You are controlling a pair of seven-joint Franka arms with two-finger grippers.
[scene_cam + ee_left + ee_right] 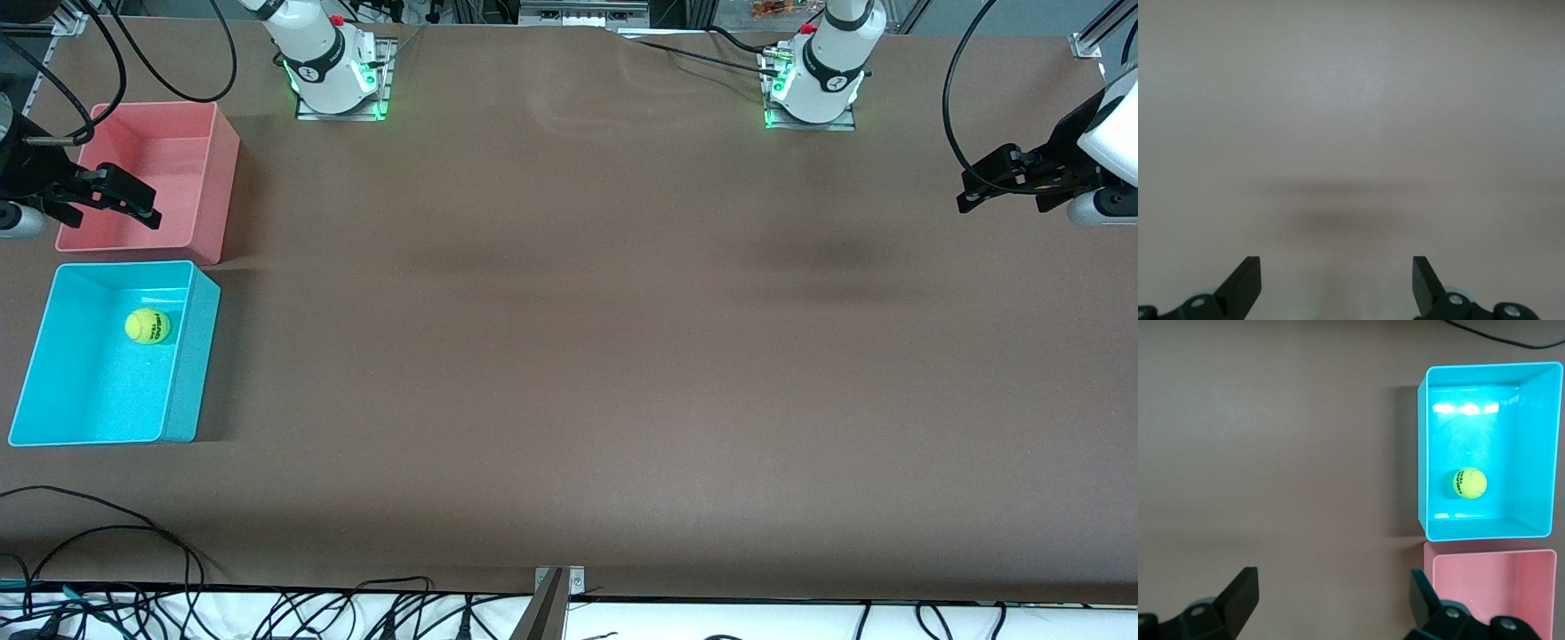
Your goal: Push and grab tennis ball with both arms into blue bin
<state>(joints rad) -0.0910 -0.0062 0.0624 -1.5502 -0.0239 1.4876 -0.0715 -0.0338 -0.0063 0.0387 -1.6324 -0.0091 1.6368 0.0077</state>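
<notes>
The tennis ball (148,326) is yellow-green with dark lettering. It lies inside the blue bin (192,356), near the wall farther from the front camera. The right wrist view also shows the ball (1469,483) in the blue bin (1423,453). My right gripper (147,206) is open and empty, up in the air over bare table beside the bins; its own view (1335,597) shows nothing between the fingers. My left gripper (969,191) is open and empty, over bare table at the left arm's end, and its own view (1337,280) shows only the tabletop.
A pink-red bin (222,169) stands empty beside the blue bin, farther from the front camera; it also shows in the right wrist view (1491,587). Black cables (133,533) lie along the table's front edge. The brown tabletop (569,356) spreads wide between the arms.
</notes>
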